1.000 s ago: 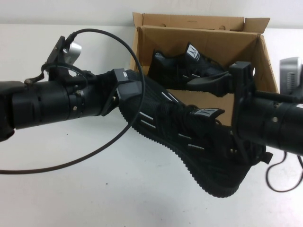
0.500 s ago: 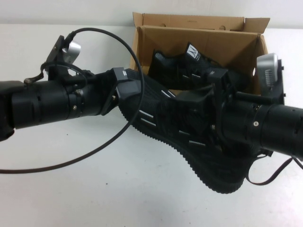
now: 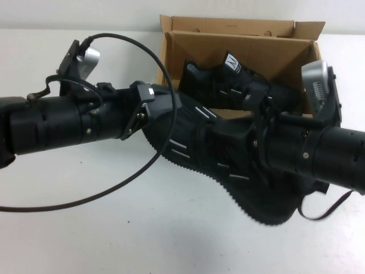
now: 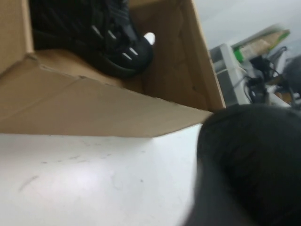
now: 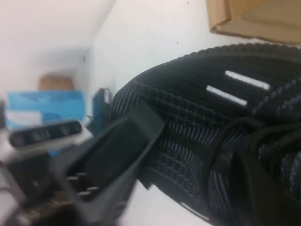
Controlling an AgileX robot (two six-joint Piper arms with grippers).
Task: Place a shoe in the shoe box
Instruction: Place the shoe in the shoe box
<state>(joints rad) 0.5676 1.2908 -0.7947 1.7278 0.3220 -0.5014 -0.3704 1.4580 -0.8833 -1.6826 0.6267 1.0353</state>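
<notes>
The right gripper, newly closed in (image 3: 242, 134), clamps the black mesh sneaker (image 3: 197, 137) as the left lets go, outside the brown cardboard box (image 3: 239, 27).

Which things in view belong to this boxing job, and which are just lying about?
In the job:
- shoe, outside the box, between both arms
- shoe box, open
- left tool, at the shoe's end farther from the right arm
- right tool, over the shoe's laces
- second shoe, already inside the box

Lying about:
- clutter in the background
</notes>
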